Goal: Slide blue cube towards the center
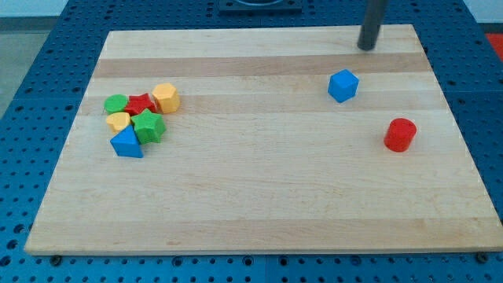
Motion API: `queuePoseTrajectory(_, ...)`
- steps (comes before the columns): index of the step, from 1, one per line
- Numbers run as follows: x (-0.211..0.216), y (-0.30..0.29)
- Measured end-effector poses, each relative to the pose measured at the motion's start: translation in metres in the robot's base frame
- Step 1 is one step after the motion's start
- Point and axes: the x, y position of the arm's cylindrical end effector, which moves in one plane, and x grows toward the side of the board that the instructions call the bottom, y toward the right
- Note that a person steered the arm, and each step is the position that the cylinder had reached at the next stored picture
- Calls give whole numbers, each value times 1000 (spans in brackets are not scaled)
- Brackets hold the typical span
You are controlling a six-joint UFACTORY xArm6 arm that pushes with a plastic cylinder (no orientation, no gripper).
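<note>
The blue cube sits on the wooden board at the view's upper right. My tip is near the board's top edge, above and a little to the right of the blue cube, with a clear gap between them. The rod rises out of the view's top.
A red cylinder stands at the right, below the cube. A cluster at the left holds a green cylinder, a red star, a yellow hexagon, a yellow block, a green star and a blue triangle.
</note>
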Motion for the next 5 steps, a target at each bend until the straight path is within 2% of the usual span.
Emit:
queuePoseTrajectory(1,27,0)
queuePoseTrajectory(5,55,-4)
